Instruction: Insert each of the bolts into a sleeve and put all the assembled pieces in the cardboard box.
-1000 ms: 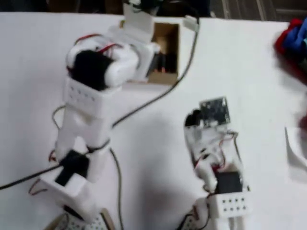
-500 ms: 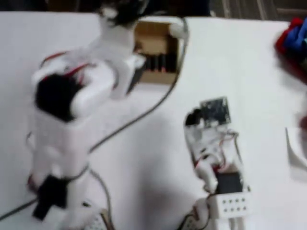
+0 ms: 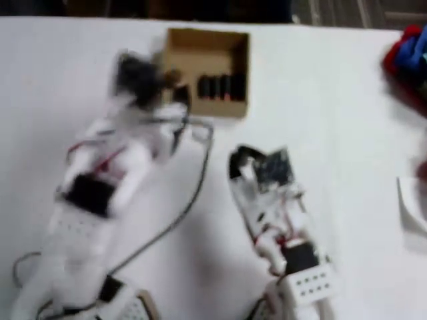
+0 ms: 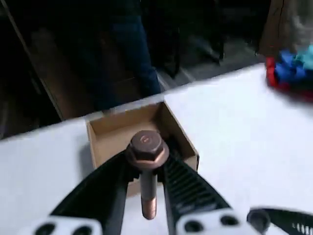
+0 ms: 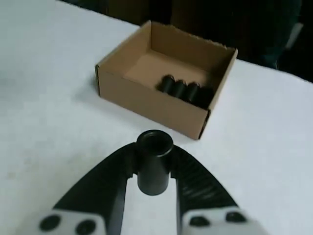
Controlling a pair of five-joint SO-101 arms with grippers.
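While the left hand (image 4: 147,171) clamps a bolt (image 4: 146,147), the right hand (image 5: 152,170) grips a sleeve (image 5: 154,147).

The white tabletop (image 3: 353,133) lies under soft, even light that leaves only faint grey shadows on it. At its right edge, close to the far corner, sits a red and blue bundle (image 3: 408,50). Farther along that edge, toward the near side, lies a white sheet (image 3: 412,212) with one border slightly lifted. Past the far edge the room is dark. A strip of grey-brown floor (image 3: 373,12) shows beyond the far right corner, and a brown wooden panel (image 4: 273,22) stands behind the bundle.
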